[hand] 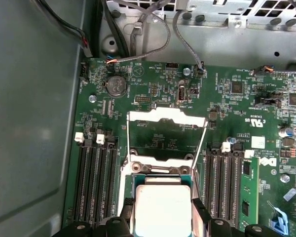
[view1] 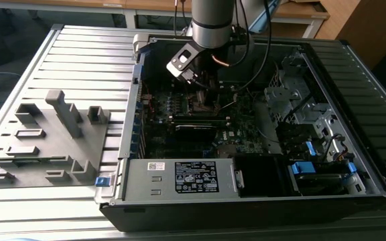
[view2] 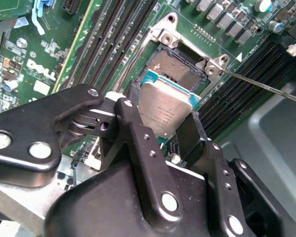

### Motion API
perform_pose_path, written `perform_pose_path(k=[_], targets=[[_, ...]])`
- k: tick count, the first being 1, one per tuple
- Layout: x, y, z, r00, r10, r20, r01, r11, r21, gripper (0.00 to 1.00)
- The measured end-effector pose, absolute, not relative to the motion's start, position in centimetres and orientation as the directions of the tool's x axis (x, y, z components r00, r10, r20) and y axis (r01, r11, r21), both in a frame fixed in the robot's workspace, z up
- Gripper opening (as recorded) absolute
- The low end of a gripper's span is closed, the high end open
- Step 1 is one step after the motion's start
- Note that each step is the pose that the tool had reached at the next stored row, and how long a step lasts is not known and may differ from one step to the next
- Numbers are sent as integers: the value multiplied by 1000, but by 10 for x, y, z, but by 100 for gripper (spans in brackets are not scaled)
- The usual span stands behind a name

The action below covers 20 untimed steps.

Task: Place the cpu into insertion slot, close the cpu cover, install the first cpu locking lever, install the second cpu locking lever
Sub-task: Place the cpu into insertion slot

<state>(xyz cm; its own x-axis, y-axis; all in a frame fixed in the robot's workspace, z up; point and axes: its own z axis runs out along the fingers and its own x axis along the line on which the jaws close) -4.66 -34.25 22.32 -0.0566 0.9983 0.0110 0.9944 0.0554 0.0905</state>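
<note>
the pincer (hand: pixel 163 203) is gripping the cpu (view2: pixel 170 111) by two opposite edges, its black fingers (view2: pixel 193 132) pressing in on either side while the dull silver top is facing the wrist cameras. the cpu is hanging over the socket (view2: pixel 180 74), covering part of it and leaving a strip of the contact field showing past its far edge; whether it is touching the socket i cannot tell. just beyond, the cpu cover (hand: pixel 163 116) is standing open, tilted up away from the socket. a thin locking lever (view2: pixel 261 87) is sticking out from a socket corner, lying free of the cover. rows of black memory slots (hand: pixel 93 182) are running along both sides of the socket, with a green memory module (hand: pixel 246 192) standing at the outer end of one row. farther along the motherboard (hand: pixel 217 98) a coin cell (hand: pixel 116 85) is lying flat. in the exterior view the arm (view1: pixel 213 20) is reaching down into the open computer case (view1: pixel 247 216), which is lying on the slatted metal worktop (view1: pixel 86 55). a grey power supply box (view1: pixel 146 186) with a white label is sitting at the case's near edge, and a grey fixture (view1: pixel 45 145) is resting on the worktop toward the exterior view's left, apart from the case.
</note>
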Motion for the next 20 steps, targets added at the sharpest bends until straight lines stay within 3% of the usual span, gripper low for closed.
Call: perform_pose_path(k=[20], targets=[[-51,-342,211,-39,999,12,995,38,91,54]])
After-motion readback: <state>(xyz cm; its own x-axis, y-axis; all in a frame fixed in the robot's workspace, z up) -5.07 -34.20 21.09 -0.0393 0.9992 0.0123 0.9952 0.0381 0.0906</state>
